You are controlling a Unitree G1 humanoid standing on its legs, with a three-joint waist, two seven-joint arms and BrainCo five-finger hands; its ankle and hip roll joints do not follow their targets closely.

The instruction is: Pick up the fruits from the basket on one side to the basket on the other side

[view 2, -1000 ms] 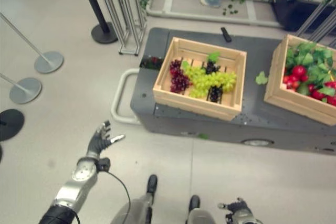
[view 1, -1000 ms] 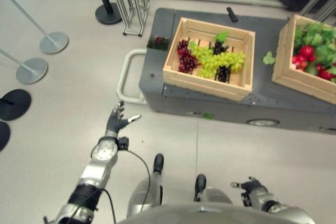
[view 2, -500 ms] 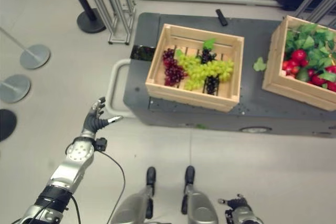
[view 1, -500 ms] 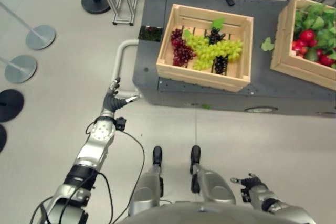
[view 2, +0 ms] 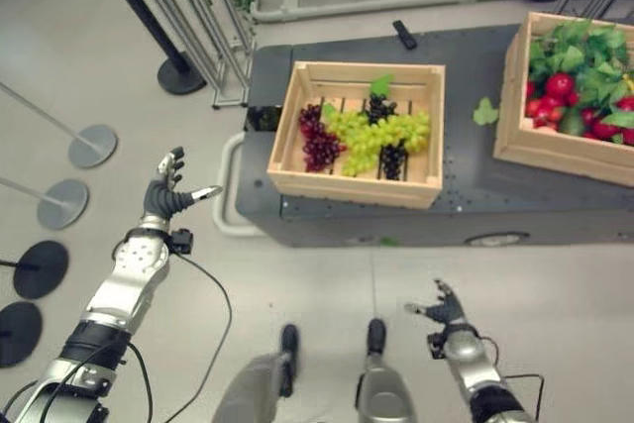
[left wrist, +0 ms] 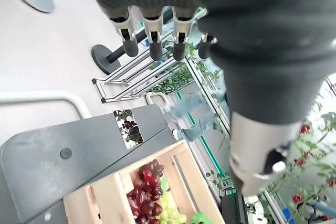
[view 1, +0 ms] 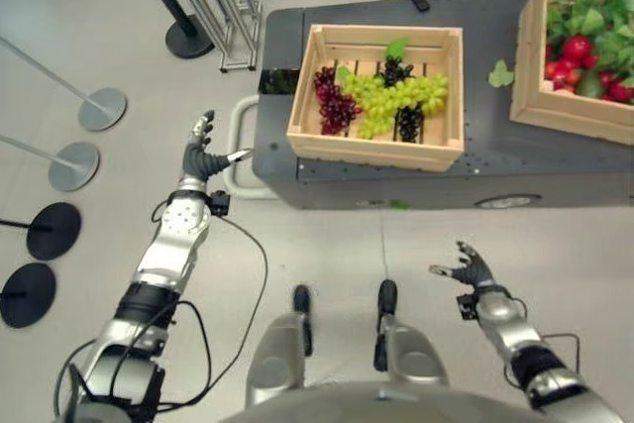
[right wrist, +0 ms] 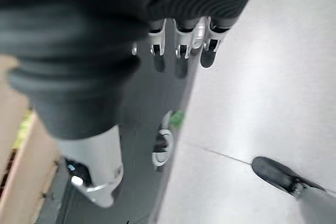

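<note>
Grapes (view 1: 381, 106): we are seeing them lying in the wooden basket (view 1: 302, 116) on the grey surface (view 1: 515, 160).
Left robot hand (view 1: 202, 158): we are holding it wide, empty, beside the surface.
Right robot hand (view 1: 471, 269): we are spreading it empty over the floor.

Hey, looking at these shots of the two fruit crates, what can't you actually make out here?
- Right crate: cut off by the left eye view's right edge, so its full contents are unknown.
- Red fruit in it: partly under green leaves; the count is unclear.
- Grape crate: cut by the left wrist view's lower edge.
- Small dark object on the grey platform: too small to identify.
- Grape crate in the right wrist view: blurred.
</note>
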